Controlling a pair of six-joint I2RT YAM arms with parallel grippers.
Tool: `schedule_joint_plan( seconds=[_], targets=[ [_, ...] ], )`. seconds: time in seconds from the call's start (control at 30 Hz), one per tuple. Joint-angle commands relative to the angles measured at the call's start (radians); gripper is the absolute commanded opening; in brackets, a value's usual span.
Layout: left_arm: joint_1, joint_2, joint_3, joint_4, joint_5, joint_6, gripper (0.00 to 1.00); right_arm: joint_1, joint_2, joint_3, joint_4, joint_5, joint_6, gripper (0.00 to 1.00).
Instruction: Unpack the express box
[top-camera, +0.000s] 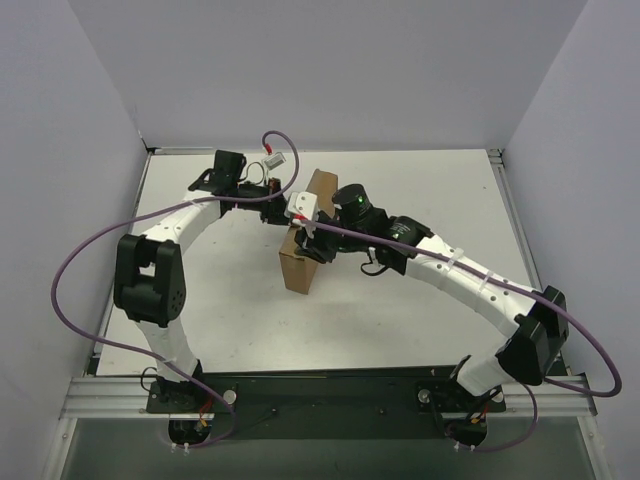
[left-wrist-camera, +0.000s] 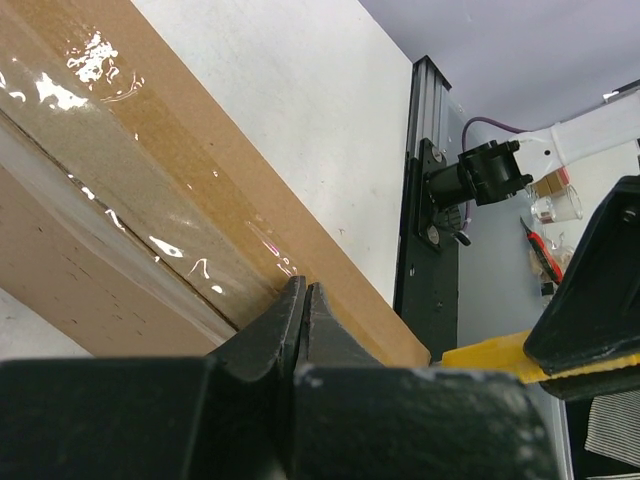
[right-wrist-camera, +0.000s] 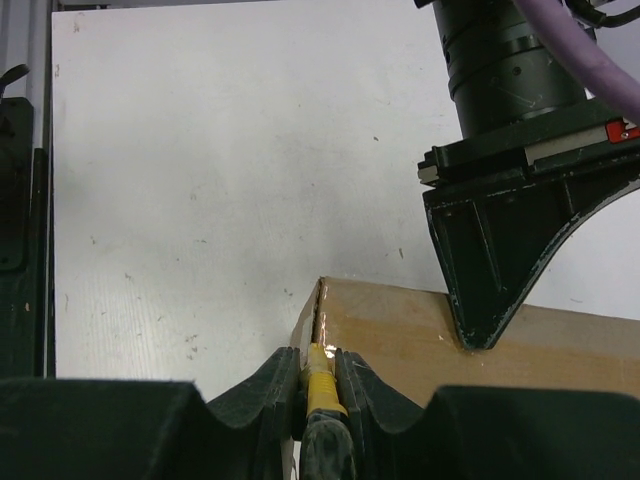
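The express box is brown cardboard and stands on a long edge at the table's middle. Clear tape runs along its seam. My left gripper is shut and empty, its tips pressed against the box's upper edge from the left. In the right wrist view its fingers rest on the box top. My right gripper is shut on a yellow utility knife, whose tip sits at the box's corner seam. The knife also shows in the left wrist view.
The white table is walled on three sides. A black rail lines its near edge, with a small clear container and a red-black tool beyond it. Purple cables loop off both arms.
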Motion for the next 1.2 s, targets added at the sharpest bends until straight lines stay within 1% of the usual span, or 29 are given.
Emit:
schedule_joint_plan(
  seconds=[0.0,0.13,0.23,0.27,0.3,0.33,0.37,0.43,0.5,0.57,0.6,0.67,0.7,0.87,0.97,1.0,1.07,1.1,1.17],
  targets=[
    [0.004,0.070,0.001,-0.098,-0.159,0.107,0.00,-0.032,-0.056,-0.001,-0.060,-0.014,-0.041,0.00],
    [0.000,0.074,0.013,-0.101,-0.138,0.106,0.00,-0.070,-0.082,0.003,-0.092,-0.029,-0.022,0.00],
    [-0.007,0.061,0.038,-0.104,-0.104,0.107,0.00,-0.119,-0.094,0.063,-0.092,-0.058,0.091,0.00],
    [-0.009,0.052,0.056,-0.105,-0.089,0.109,0.00,-0.165,-0.093,0.081,-0.086,-0.062,0.155,0.00],
    [-0.010,0.045,0.067,-0.105,-0.074,0.104,0.00,-0.186,-0.090,0.114,-0.083,-0.057,0.175,0.00],
    [-0.012,0.035,0.076,-0.090,-0.043,0.095,0.00,-0.229,-0.081,0.121,-0.075,-0.028,0.185,0.00],
    [-0.013,0.009,0.085,-0.075,-0.034,0.080,0.01,-0.246,-0.078,0.123,-0.066,-0.007,0.182,0.00],
    [-0.016,-0.024,0.116,-0.015,-0.023,0.029,0.08,-0.289,-0.061,0.092,0.001,0.038,0.153,0.00],
    [-0.013,-0.087,0.124,0.046,-0.031,0.004,0.17,-0.364,-0.023,0.069,0.066,0.073,0.160,0.00],
    [-0.010,-0.151,0.110,0.051,-0.050,0.015,0.19,-0.430,0.017,0.088,0.118,0.073,0.188,0.00],
    [-0.009,-0.169,0.088,0.022,-0.058,0.033,0.20,-0.446,0.051,0.100,0.134,0.069,0.246,0.00],
    [-0.010,-0.201,0.062,-0.022,-0.089,0.091,0.20,-0.469,0.070,0.128,0.177,0.043,0.286,0.00],
    [-0.012,-0.209,0.041,-0.056,-0.106,0.109,0.21,-0.466,0.073,0.128,0.181,0.034,0.291,0.00],
    [-0.012,-0.255,-0.093,-0.063,-0.211,0.164,0.21,-0.437,0.050,0.068,0.161,-0.014,0.306,0.00],
    [-0.004,-0.275,-0.151,-0.044,-0.362,0.169,0.22,-0.395,0.027,0.037,0.146,-0.034,0.321,0.00],
    [0.002,-0.276,-0.165,-0.032,-0.429,0.166,0.23,-0.374,0.012,0.030,0.146,-0.042,0.324,0.00],
    [0.013,-0.269,-0.177,-0.010,-0.480,0.167,0.23,-0.351,-0.010,0.020,0.146,-0.054,0.350,0.00],
    [0.023,-0.259,-0.173,-0.007,-0.533,0.172,0.23,-0.340,-0.018,0.019,0.120,-0.063,0.364,0.00],
    [0.037,-0.229,-0.145,-0.007,-0.583,0.179,0.23,-0.300,-0.033,0.017,0.126,-0.077,0.398,0.00]
  ],
)
